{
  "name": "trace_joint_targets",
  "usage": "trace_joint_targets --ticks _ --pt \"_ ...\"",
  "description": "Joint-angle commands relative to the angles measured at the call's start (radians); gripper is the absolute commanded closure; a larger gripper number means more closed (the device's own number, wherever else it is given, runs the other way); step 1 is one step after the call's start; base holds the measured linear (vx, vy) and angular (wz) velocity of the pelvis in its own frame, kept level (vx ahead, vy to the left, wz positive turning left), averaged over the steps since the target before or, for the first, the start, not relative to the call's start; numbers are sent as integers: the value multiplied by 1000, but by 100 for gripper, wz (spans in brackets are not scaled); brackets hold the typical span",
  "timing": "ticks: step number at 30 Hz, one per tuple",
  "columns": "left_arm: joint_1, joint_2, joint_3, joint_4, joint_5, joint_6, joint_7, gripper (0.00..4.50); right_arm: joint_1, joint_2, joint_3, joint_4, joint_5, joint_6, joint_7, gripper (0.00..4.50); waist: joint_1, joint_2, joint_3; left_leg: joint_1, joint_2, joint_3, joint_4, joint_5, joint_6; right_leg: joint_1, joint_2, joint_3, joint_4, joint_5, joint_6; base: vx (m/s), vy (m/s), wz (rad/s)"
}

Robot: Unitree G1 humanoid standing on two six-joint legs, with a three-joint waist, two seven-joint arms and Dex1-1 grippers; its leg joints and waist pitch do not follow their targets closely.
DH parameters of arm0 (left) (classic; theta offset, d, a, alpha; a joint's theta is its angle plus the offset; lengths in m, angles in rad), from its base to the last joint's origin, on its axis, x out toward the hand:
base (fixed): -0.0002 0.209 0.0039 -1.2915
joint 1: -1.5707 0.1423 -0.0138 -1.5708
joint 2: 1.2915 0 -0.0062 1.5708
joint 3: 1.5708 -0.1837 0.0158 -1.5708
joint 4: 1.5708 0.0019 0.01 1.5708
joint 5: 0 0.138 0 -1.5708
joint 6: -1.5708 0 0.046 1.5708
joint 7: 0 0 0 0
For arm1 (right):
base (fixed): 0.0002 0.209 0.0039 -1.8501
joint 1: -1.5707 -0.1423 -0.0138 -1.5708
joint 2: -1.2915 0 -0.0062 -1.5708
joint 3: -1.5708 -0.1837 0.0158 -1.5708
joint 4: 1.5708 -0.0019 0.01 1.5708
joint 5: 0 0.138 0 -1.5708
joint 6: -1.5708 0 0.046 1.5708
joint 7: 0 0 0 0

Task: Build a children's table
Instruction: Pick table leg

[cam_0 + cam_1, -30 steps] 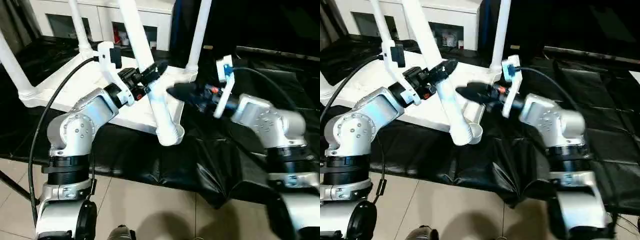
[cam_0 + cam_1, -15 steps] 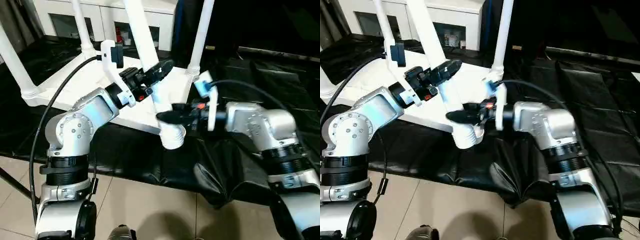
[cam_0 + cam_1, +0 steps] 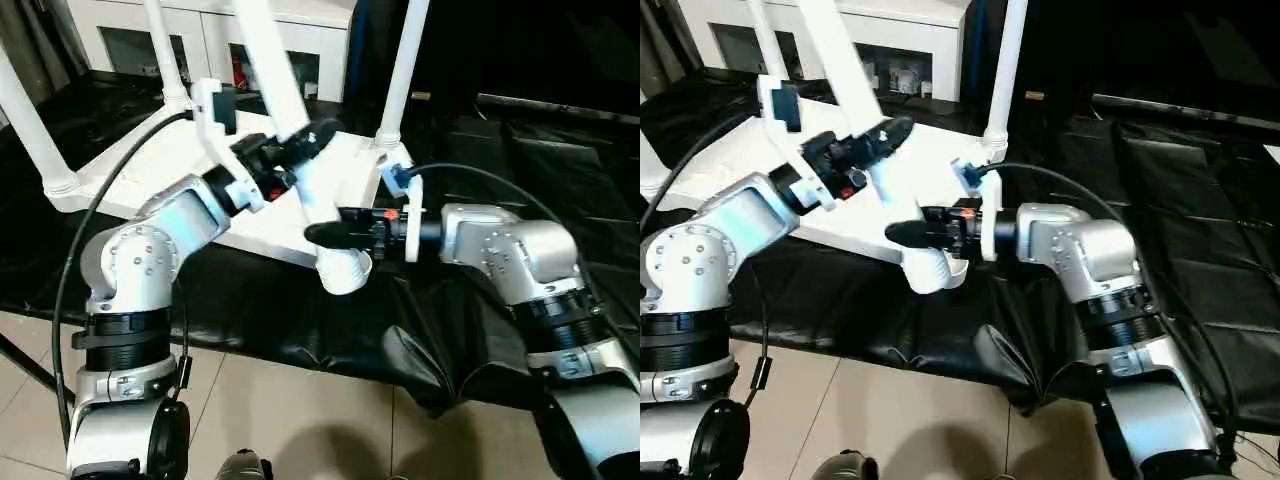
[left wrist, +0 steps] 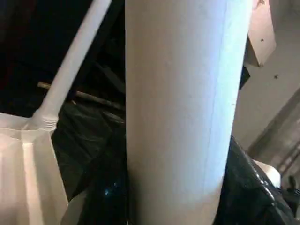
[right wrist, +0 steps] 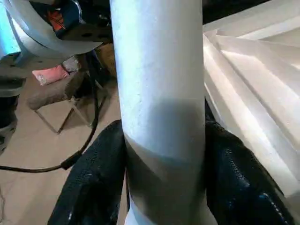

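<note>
The children's table lies upside down, its white top on the black sheet. Three white legs stand up from its corners. A fourth leg leans over the table's near corner, its ribbed end hanging past the edge. My left gripper is shut on this leg at mid-length. My right gripper comes in from the right, low on the same leg just above the ribbed end. In the right wrist view its black fingers press both sides of the tube.
A white cabinet with glass-fronted compartments stands behind the table. The black sheet covers the low platform and drapes over its front edge. Beige floor tiles lie below the edge. A black cable loops from my left arm.
My right gripper has dropped from beside the leg's middle to its lower end and closed around it. The left gripper keeps its hold; the leg has barely moved.
</note>
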Motion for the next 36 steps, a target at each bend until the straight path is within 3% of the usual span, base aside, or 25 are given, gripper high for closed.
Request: trace_joint_targets --ticks 1,4,9,11,15,16,24,25,26,29,31,32,34,36 --pt "-8 -33 -23 -21 56 -52 73 195 18 31 -14 -10 -79 -59 -142 253 0 17 -99 35 17 -22 -80 -314 -94 45 -55 29 -91 -345 -118 0 0 0" --pt "-6 -76 -11 1 102 -87 167 164 26 89 -10 -39 -115 -93 -241 254 -4 18 -101 37 16 -22 -80 -318 -97 47 -54 29 -91 -342 -114 0 0 0" --pt "7 -130 -17 28 187 -145 290 156 26 170 4 -60 -180 -101 -411 256 -10 16 -99 38 12 -24 -82 -336 -101 45 -53 27 -98 -386 -85 0 0 0" --pt "4 -146 -11 43 202 -176 324 172 31 192 6 -79 -189 -89 -442 257 -12 20 -100 36 12 -26 -83 -343 -98 44 -51 27 -100 -390 -61 0 0 0" --pt "-2 -155 -21 67 239 -216 334 202 41 216 31 -108 -220 -89 -475 257 -13 21 -101 34 12 -28 -85 -336 -99 45 -51 26 -99 -360 -52 0 0 0" --pt "-2 -156 -26 66 238 -215 326 225 44 220 36 -116 -219 -84 -476 257 -11 23 -102 37 13 -29 -85 -336 -100 44 -52 26 -98 -348 -55 0 0 0" --pt "0 -150 -35 60 267 -250 327 261 47 233 50 -136 -234 -90 -494 257 -13 23 -101 36 13 -28 -86 -335 -103 47 -51 27 -92 -296 -81 0 0 0" --pt "-2 -139 -39 61 264 -254 305 263 49 254 12 -143 -183 -81 -471 201 -13 23 -100 37 13 -27 -86 -344 -101 45 -53 27 -94 -313 -80 0 0 0" --pt "-4 -131 -41 60 264 -253 295 263 48 259 -4 -144 -164 -73 -465 187 -13 23 -101 39 13 -27 -85 -348 -99 45 -54 27 -95 -321 -80 0 0 0" --pt "-4 -110 -50 55 259 -241 258 263 47 253 -25 -144 -125 -43 -436 168 -14 23 -101 39 13 -28 -87 -349 -96 46 -52 26 -93 -320 -77 0 0 0" --pt "1 -67 -68 39 231 -209 164 263 36 196 -42 -146 -70 20 -350 144 -11 23 -101 42 13 -27 -86 -347 -96 47 -51 26 -93 -316 -80 0 0 0" --pt "1 -67 -68 39 231 -209 164 263 36 196 -42 -146 -70 20 -350 134 -9 26 -101 42 15 -27 -86 -342 -97 44 -51 28 -91 -305 -83 0 0 0" --pt "2 -39 -77 24 197 -177 96 263 26 138 -46 -135 -45 75 -284 128 -9 24 -101 37 13 -26 -86 -329 -100 49 -53 28 -89 -288 -94 0 0 0" --pt "2 -21 -78 8 150 -137 38 263 16 92 -55 -122 -24 122 -235 128 -6 22 -102 43 14 -24 -82 -316 -96 48 -52 28 -86 -282 -108 0 0 0"
